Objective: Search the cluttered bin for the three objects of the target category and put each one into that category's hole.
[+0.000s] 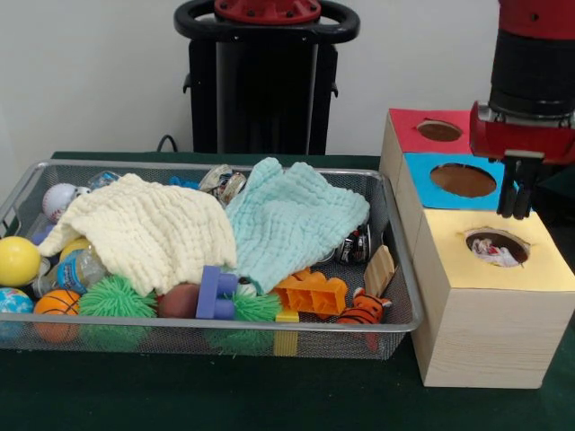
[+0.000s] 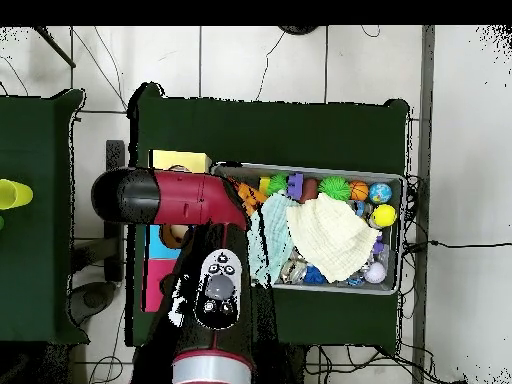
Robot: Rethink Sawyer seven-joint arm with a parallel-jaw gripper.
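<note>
Tool: we see the black-fingered tool (image 1: 516, 196) hanging over the round hole in the yellow paper box top (image 1: 497, 247), fingers near together, apparently gripping nothing.
Hole: something white, possibly dotted cloth, lies inside.

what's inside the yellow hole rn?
Through the yellow hole, a crumpled white cloth with coloured specks shows. How many cloths lie in there cannot be told; the box hides the rest. The pincer hangs just above, behind the hole.

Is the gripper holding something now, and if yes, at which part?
Nothing is held. The gripper hangs empty above the yellow hole, where a dotted cloth already lies inside.
</note>
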